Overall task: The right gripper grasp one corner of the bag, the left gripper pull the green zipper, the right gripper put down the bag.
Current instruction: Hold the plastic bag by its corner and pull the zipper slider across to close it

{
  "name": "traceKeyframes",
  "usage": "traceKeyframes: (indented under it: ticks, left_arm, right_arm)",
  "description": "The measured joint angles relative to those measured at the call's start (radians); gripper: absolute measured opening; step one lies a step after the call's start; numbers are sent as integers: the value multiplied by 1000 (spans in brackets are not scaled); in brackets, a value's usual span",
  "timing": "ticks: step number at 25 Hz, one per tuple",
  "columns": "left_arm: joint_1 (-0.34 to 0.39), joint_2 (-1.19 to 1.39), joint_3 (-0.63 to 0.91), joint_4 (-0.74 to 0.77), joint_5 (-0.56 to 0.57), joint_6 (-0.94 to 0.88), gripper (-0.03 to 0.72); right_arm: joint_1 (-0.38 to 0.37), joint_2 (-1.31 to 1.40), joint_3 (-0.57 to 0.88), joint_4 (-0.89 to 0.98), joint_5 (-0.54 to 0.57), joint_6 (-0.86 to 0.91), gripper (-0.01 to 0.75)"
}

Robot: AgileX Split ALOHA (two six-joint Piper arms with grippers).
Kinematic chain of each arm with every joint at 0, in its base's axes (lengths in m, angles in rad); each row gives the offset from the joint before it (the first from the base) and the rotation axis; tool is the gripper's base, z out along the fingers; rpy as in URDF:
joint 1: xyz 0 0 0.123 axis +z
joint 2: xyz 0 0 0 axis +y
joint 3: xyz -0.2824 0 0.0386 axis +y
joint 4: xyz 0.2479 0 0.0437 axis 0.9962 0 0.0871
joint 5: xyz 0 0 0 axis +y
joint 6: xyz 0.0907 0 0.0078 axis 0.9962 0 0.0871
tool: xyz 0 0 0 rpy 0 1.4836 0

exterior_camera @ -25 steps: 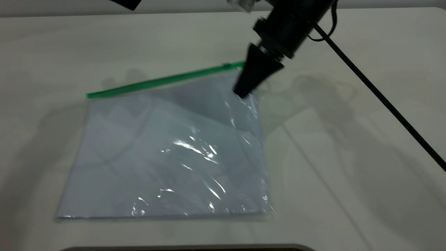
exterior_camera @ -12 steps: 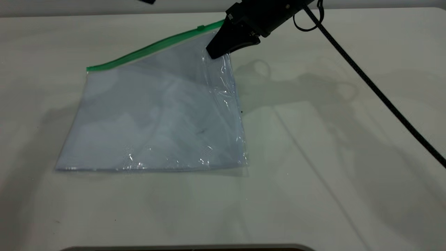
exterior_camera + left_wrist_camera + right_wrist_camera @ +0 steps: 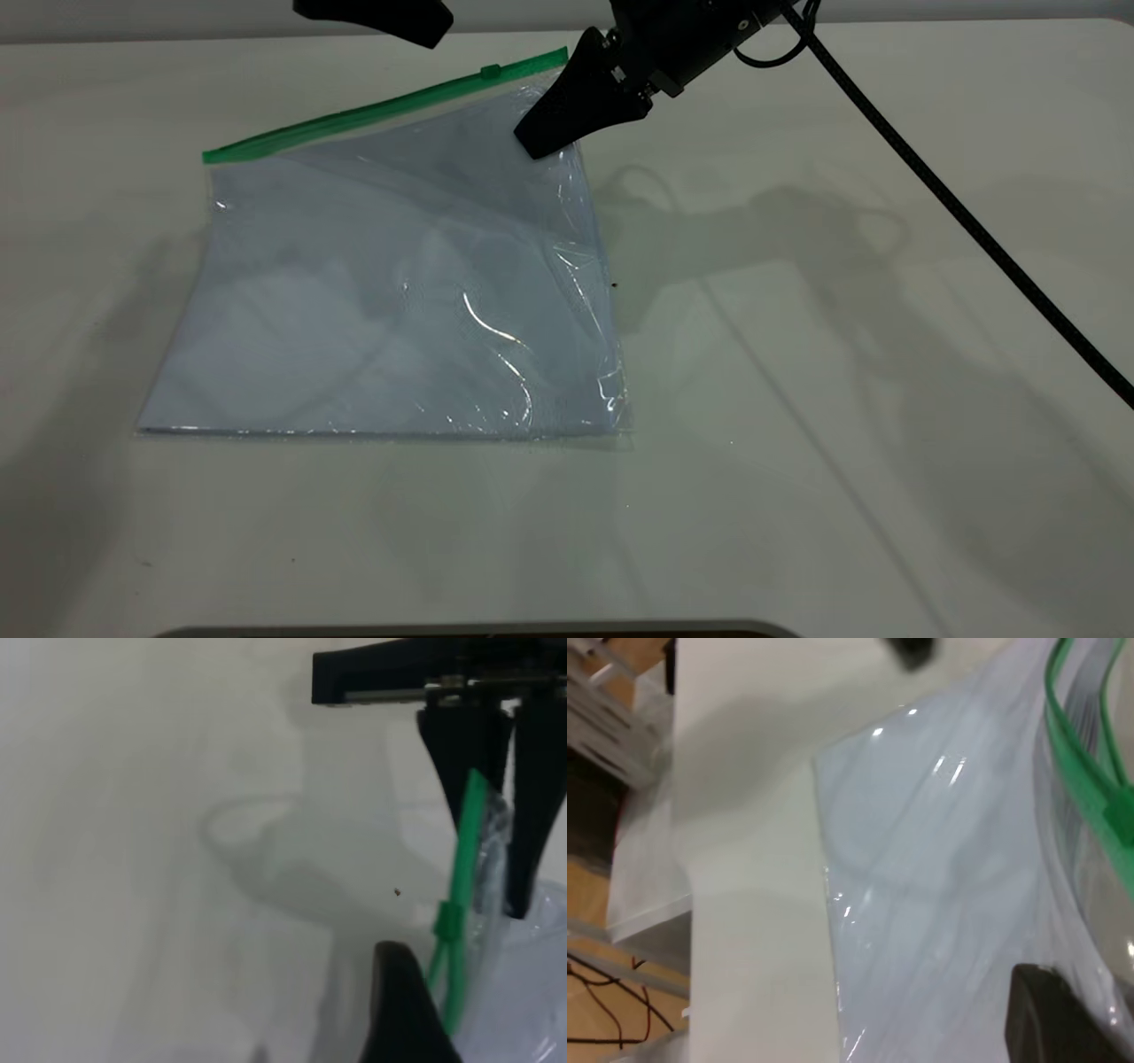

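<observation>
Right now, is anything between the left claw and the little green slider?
No. In the exterior view only bare table shows between the left gripper and the slider tab.

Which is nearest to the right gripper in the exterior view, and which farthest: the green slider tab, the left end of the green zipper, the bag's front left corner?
From the right gripper, which holds the bag's raised corner:
1. Green slider tab, just to its left.
2. Left end of the green zipper, at the bag's far left.
3. Front left corner, on the table.
</observation>
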Motion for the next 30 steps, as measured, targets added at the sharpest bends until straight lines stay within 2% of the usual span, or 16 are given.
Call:
traceKeyframes:
  ticks: [7,19,22,26,30]
  left_arm:
    - [-14,48,-22,7,50,17,430]
    - [-70,65,-21,17,52,23,405]
    - [-72,65,-21,18,51,24,340]
    - [-72,65,-21,19,51,24,217]
    - [-72,65,-22,19,49,25,155]
  right_arm:
    - [0,0,-2,-1,59,-41,33]
    - [0,0,-5,-23,71,-41,33]
    - [0,0,-5,-28,71,-41,33]
    - [0,0,-5,-35,74,-41,33]
    - [0,0,-5,-37,76,-41,33]
